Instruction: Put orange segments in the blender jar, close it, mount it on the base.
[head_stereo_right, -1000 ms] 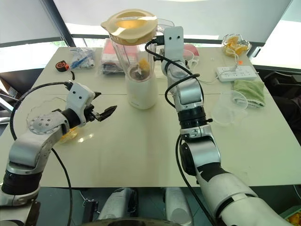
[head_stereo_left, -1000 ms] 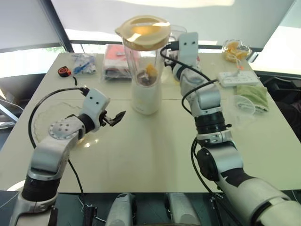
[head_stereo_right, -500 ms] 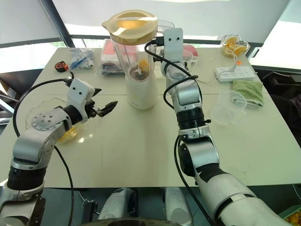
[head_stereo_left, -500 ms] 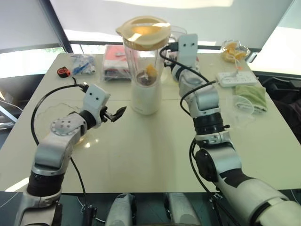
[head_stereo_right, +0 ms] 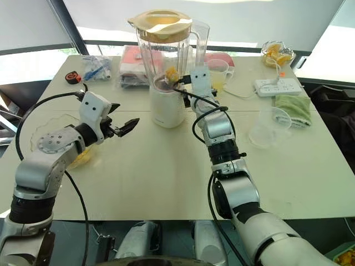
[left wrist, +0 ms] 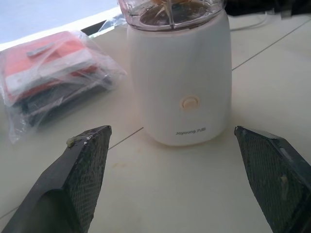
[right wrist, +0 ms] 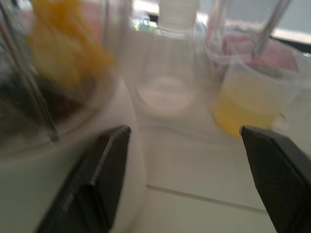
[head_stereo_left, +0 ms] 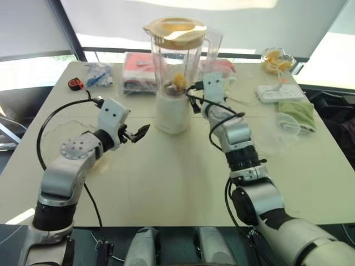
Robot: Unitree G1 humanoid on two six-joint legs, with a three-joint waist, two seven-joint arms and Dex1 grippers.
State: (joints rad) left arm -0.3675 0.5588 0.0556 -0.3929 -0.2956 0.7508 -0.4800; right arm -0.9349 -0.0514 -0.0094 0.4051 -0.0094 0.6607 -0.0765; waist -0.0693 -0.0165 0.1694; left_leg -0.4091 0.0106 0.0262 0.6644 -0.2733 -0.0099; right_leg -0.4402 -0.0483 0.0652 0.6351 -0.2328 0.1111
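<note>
head view, blender jar: upright on the base, cream lid on top, handle toward the right gripper
head view, orange segments: low inside the jar, near the blade
head view, base: cream-white, on the table, far centre
head view, left gripper: fingers apart, empty, hovers over the table, left of the base and apart from it
head view, right gripper: hidden behind its wrist camera block, just right of the jar's lower part; grip not visible here
head view, measuring cup: behind the right gripper, pale yellow liquid inside
head view, glass bowl: far right corner, more orange pieces in it
head view, power strip: right of the jar, near a green cloth
head view, wrapped packet: red and dark, left of the jar, behind it
left wrist view, base: straight ahead between the two fingers, button and brand print facing the camera
left wrist view, left gripper: fingers wide apart, nothing between them
left wrist view, wrapped packet: beside the base, on the table
right wrist view, right gripper: fingers wide apart, holding nothing
right wrist view, orange segments: blurred yellow mass in the jar bottom, close to one finger
right wrist view, measuring cup: yellow liquid, ahead, near the other finger
</note>
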